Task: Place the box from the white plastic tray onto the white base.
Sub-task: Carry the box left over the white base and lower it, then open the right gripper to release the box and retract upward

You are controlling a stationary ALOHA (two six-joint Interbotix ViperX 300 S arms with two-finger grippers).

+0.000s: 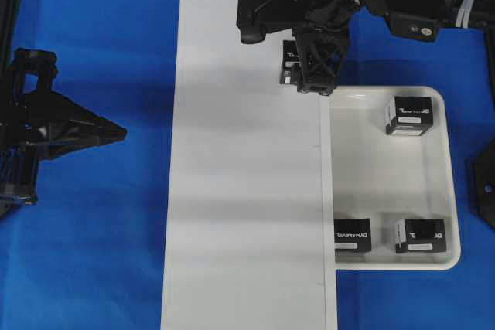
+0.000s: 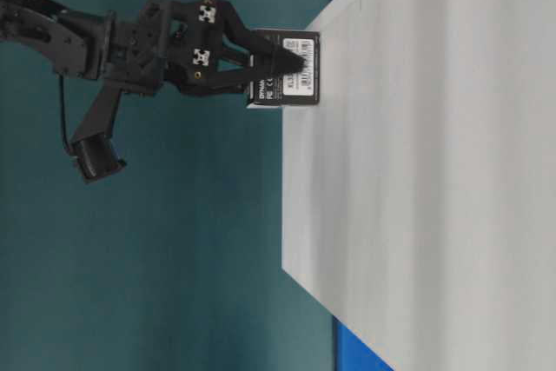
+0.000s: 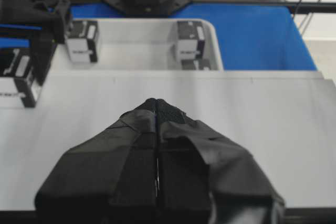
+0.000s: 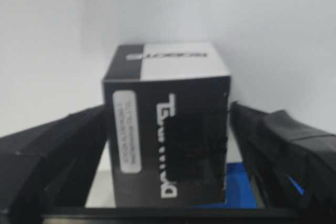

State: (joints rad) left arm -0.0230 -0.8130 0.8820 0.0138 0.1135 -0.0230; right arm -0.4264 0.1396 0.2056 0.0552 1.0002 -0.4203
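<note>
Small black cuboid box [image 4: 167,140] stood on long flat matte white base [image 1: 247,191], near its tray-side edge. Right gripper [image 4: 168,150] straddled it, jaws spread, fingers apart from its sides. Left gripper [image 3: 157,109] pressed together. Three identical boxes lay in glossy white plastic tray [image 1: 387,183].

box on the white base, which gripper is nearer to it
Right. The right gripper straddles the box with jaws open beside it; the left gripper sits shut far across the white base.

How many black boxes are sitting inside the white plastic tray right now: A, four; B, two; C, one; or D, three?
D: the overhead view shows three boxes in the white plastic tray, at and; the fourth box is on the white base.
</note>
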